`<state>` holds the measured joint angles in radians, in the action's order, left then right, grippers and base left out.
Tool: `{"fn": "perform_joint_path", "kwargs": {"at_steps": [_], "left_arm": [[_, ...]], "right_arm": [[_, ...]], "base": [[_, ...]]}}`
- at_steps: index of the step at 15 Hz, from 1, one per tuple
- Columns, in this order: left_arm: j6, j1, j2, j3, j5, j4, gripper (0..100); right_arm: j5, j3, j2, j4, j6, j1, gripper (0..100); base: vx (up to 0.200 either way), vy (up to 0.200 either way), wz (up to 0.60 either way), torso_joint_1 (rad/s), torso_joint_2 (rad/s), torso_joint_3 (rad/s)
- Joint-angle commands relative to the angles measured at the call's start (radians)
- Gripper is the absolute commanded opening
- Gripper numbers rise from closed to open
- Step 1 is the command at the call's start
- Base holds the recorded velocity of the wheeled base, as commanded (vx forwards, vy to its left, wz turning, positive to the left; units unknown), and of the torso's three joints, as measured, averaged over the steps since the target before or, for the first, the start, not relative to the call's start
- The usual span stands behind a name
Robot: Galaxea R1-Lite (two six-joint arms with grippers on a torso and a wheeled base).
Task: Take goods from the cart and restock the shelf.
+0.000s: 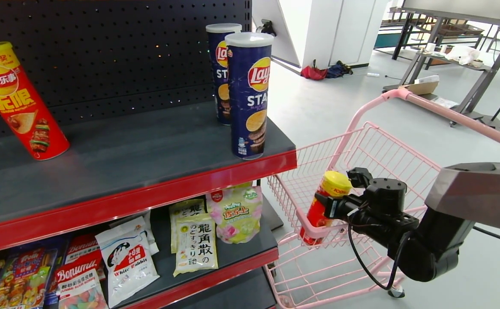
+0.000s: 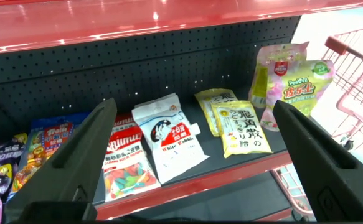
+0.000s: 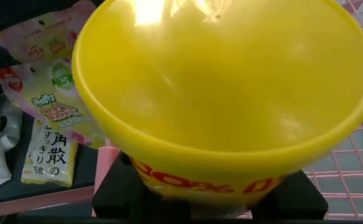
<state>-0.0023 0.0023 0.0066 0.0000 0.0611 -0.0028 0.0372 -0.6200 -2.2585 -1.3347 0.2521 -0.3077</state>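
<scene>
Two black fingers (image 3: 116, 186) of the right gripper (image 1: 328, 207) are pinched on the red chip can (image 1: 318, 212), just under its yellow lid (image 1: 336, 183). The can sits inside the pink cart (image 1: 387, 141), in the corner closest to the shelf. I honestly can't tell if its base is resting on the basket floor or already off it.

My take on handling: it's a cardboard tube, so it's light and fairly stiff, but it'll dent if squeezed too hard. The glossy wrap looks slippery. Grabbing the body right below the lid seems smart, since the lid itself could pop off. It's tall and narrow, so I'd expect it to tip easily when set down.

There's open room on the top shelf (image 1: 138, 141) between another red can (image 1: 20, 101) and two blue chip cans (image 1: 248, 94).

The left gripper (image 2: 195, 109) has its fingers spread wide, holding nothing, facing snack bags (image 2: 169, 140) on the lower shelf (image 2: 243, 168).
</scene>
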Motion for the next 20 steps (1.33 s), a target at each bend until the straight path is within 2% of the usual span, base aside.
{"fn": "perform_joint_path", "kwargs": {"at_steps": [1,3,5,8,10,11,12,13,15,16,17,20], "left_arm": [[-0.001,0.001,0.000,0.000,0.000,0.000,100],[-0.001,0.001,0.000,0.000,0.000,0.000,100],[-0.001,0.001,0.000,0.000,0.000,0.000,100],[-0.001,0.001,0.000,0.000,0.000,0.000,100],[-0.001,0.001,0.000,0.000,0.000,0.000,100],[-0.001,0.001,0.000,0.000,0.000,0.000,100],[-0.001,0.001,0.000,0.000,0.000,0.000,100],[-0.001,0.001,0.000,0.000,0.000,0.000,100],[-0.001,0.001,0.000,0.000,0.000,0.000,100],[-0.001,0.001,0.000,0.000,0.000,0.000,100],[-0.001,0.001,0.000,0.000,0.000,0.001,100],[-0.001,0.001,0.000,0.000,-0.001,0.001,100]], "right_arm": [[-0.011,-0.009,0.027,-0.012,-0.008,0.002,0],[-0.025,-0.052,0.085,0.015,-0.050,0.025,0],[-0.016,-0.139,0.198,0.135,-0.123,0.082,0],[-0.013,-0.379,0.467,0.552,-0.168,0.125,0],[-0.039,-0.461,0.626,0.749,-0.175,0.124,0],[-0.056,-0.458,0.714,0.832,-0.195,0.122,0],[-0.060,-0.445,0.771,0.881,-0.203,0.122,0],[-0.088,-0.351,0.965,1.068,-0.237,0.122,0],[-0.132,-0.236,1.238,1.313,-0.326,0.122,0],[-0.112,-0.162,1.376,1.413,-0.346,0.119,0],[-0.108,-0.089,1.492,1.462,-0.350,0.128,0],[-0.132,0.060,1.717,1.494,-0.349,0.176,0]], "base": [[0.000,0.000,0.00,0.000,0.00,0.000],[0.000,0.000,0.00,0.000,0.00,0.000],[0.000,0.000,0.00,0.000,0.00,0.000],[0.000,0.000,0.00,0.000,0.00,0.000],[0.000,0.000,0.00,0.000,0.00,0.000],[0.000,0.000,0.00,0.000,0.00,0.000],[0.000,0.000,0.00,0.000,0.00,0.000],[0.000,0.000,0.00,0.000,0.00,0.000],[0.000,0.000,0.00,0.000,0.00,0.000],[0.000,0.000,0.00,0.000,0.00,0.000],[0.000,0.000,0.00,0.000,0.00,0.000],[0.000,0.000,0.00,0.000,0.00,0.000]]}}
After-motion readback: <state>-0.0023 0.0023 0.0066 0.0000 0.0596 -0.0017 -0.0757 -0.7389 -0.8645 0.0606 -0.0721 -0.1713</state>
